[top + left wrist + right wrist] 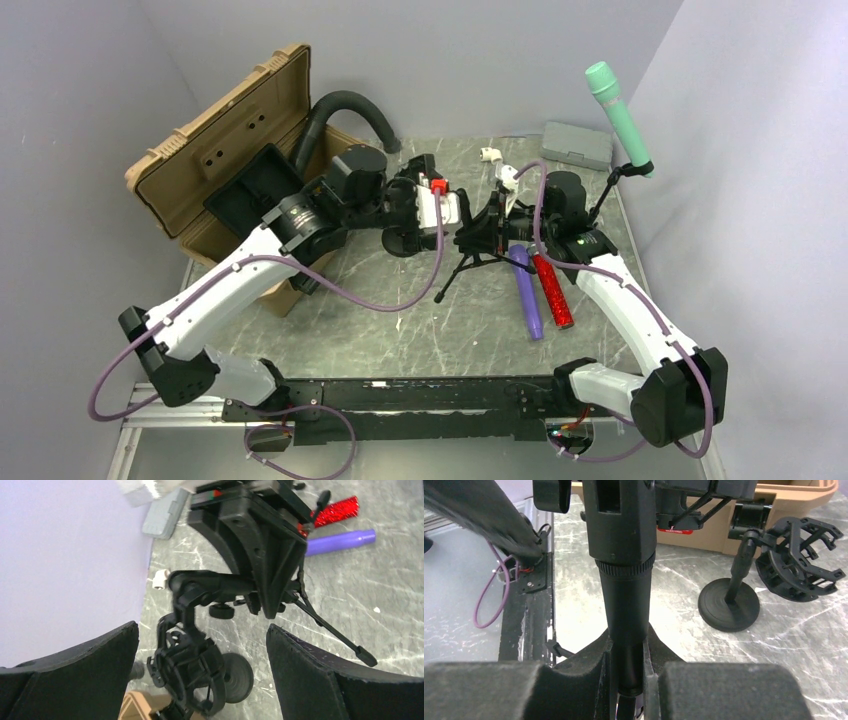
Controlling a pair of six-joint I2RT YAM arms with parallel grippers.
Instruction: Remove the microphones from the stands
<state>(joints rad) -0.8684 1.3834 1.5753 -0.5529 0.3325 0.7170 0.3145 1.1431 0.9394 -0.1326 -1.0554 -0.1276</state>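
Clamping the black stand tube (625,600), the right gripper (626,672) hides its lower end.

The middle of the surface (400,330) is crowded. The tripod stand (468,262) splays its legs there, its black column clamped in the right end effector (626,660). The shock mount stand (730,602) rises just beside it, ahead of the wide-open left end effector (201,627). A purple microphone (527,292) and a red microphone (553,292) lie along the tripod's right. The open tan case (215,150) and black hose (345,108) block the left rear. Bare marble nearer the arm bases leaves a lane.
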